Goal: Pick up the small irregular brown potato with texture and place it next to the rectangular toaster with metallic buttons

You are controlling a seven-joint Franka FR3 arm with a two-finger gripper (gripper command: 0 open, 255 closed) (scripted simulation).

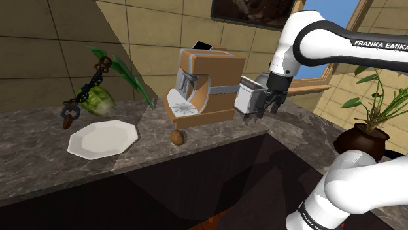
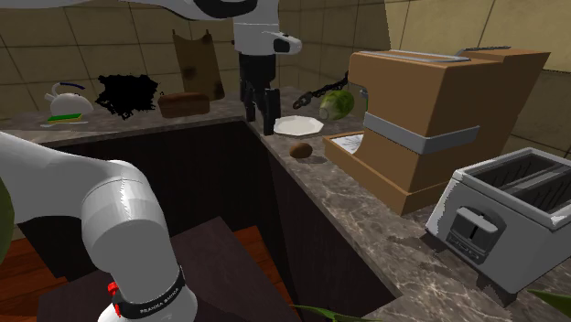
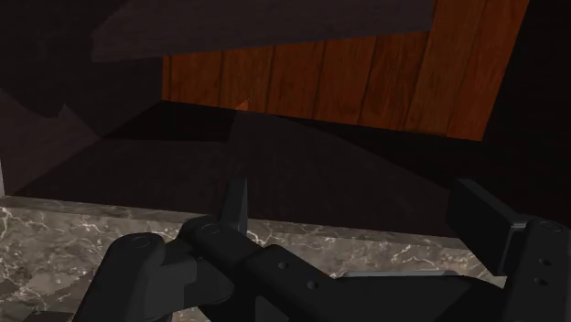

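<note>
A dark marbled counter (image 1: 39,171) carries a white plate (image 1: 103,139), brown potato (image 1: 177,136), boxy brown appliance (image 1: 212,82) and grey toaster (image 1: 246,98)

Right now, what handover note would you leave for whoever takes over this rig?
Gripper: open and empty, out past the counter edge, away from the potato.
Potato: on the counter near its edge, between the plate and the brown machine.
Toaster: on the machine's other side.
Done: nothing, the potato is not yet grasped.
Left: reach, grasp, carry it past the machine, set it beside the toaster.
</note>
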